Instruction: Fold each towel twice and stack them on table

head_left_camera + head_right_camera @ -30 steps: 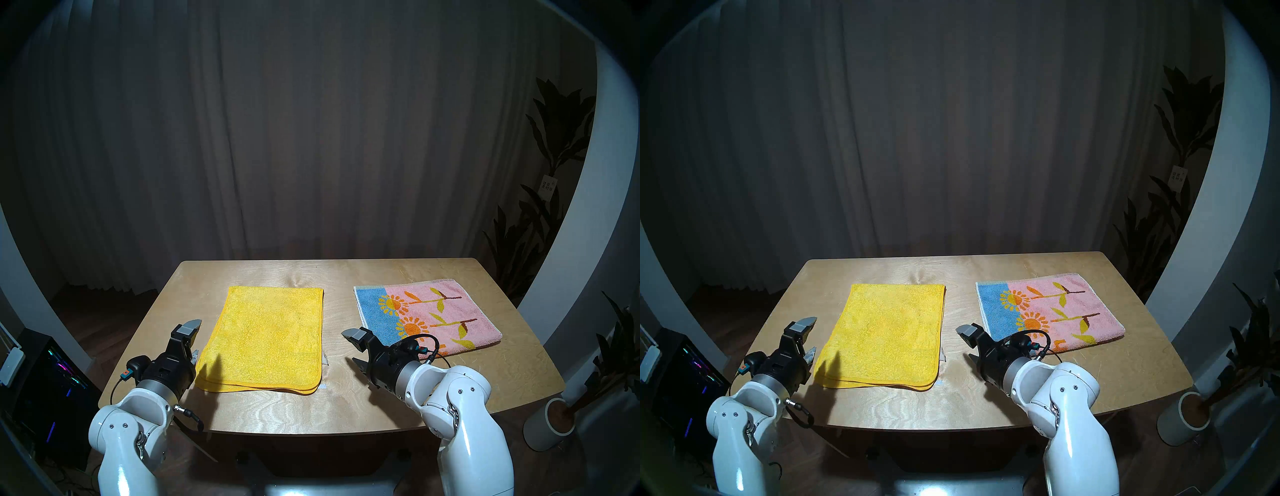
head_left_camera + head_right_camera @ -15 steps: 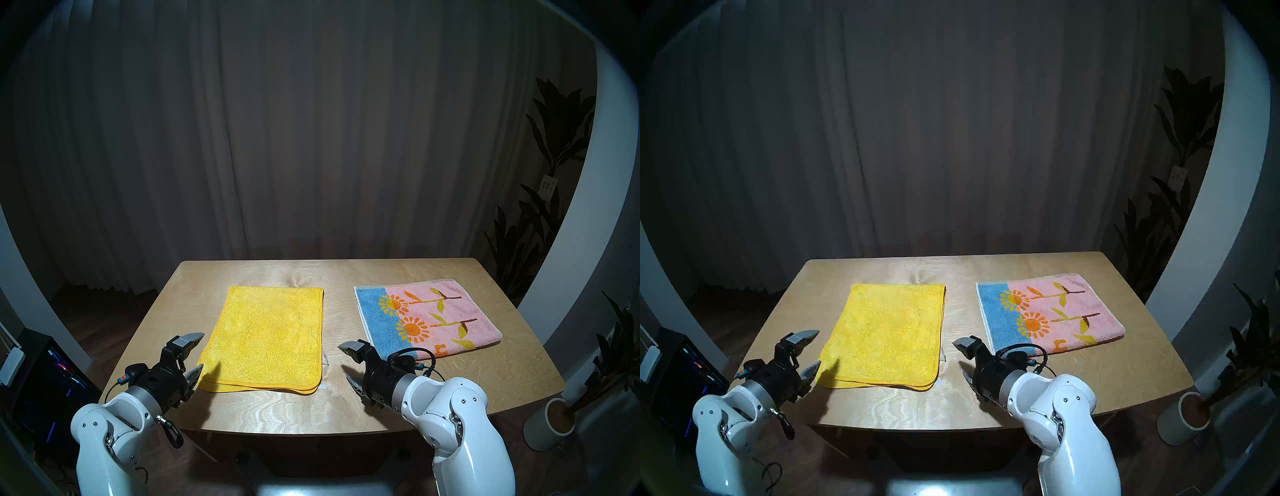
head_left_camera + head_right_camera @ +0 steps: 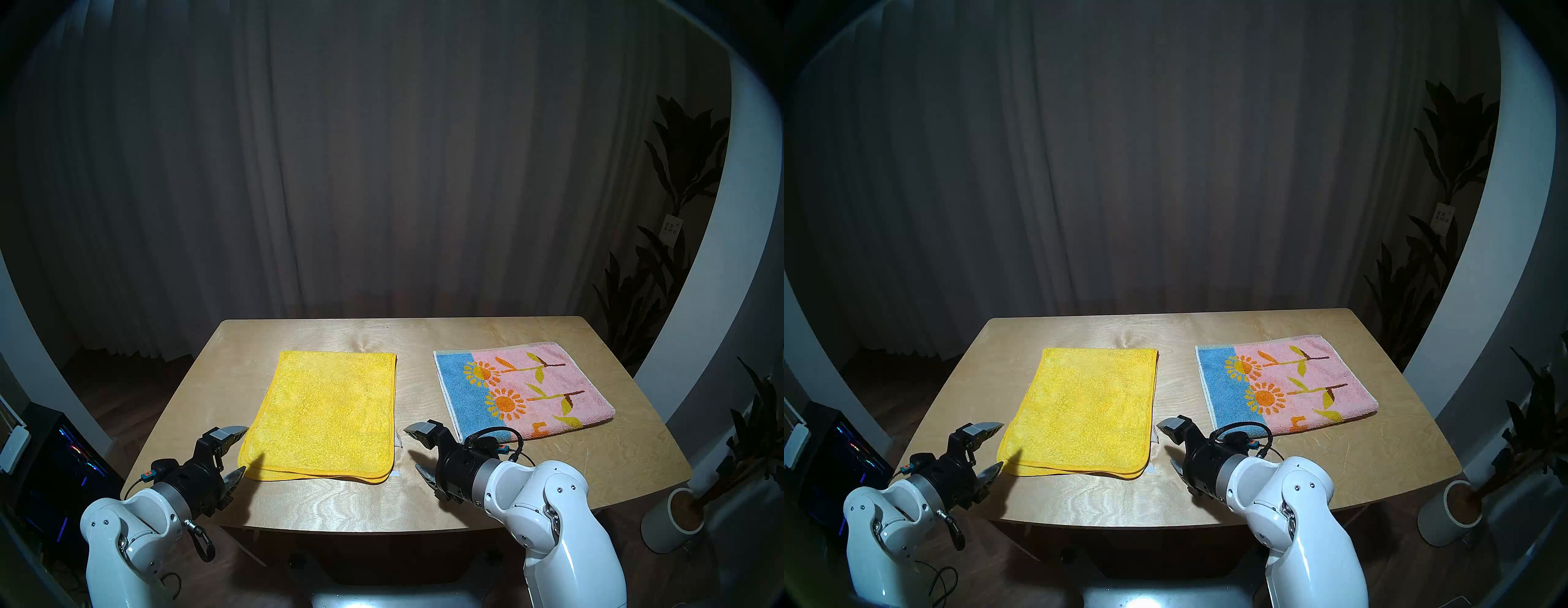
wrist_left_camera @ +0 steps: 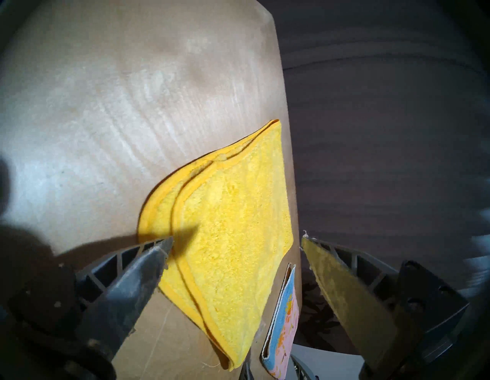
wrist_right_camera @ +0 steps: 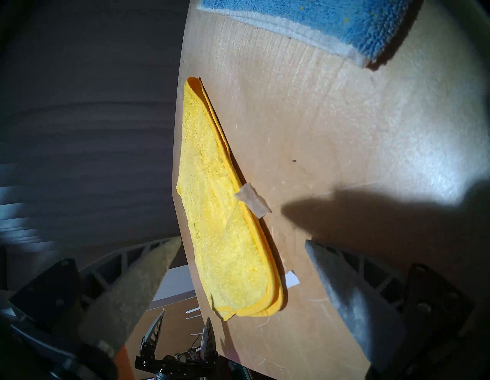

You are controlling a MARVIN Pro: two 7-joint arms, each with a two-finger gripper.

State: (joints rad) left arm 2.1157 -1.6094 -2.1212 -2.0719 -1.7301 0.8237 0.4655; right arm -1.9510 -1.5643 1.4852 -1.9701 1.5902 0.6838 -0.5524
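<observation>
Both hands are gaping wide and holding nothing: the left hand is hanging off the yellow towel's near-left corner, the right hand off its near-right. The yellow towel is lying once-folded mid-surface, the sunflower towel to its right. Pinching only the top layer would likely be undoing the fold.

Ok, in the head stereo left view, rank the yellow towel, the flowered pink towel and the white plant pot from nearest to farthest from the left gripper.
1. The yellow towel, just right of the left gripper, near corner beside its fingertips.
2. The pink towel, farther right, across the table.
3. The white plant pot, on the floor past the table's right edge.
</observation>
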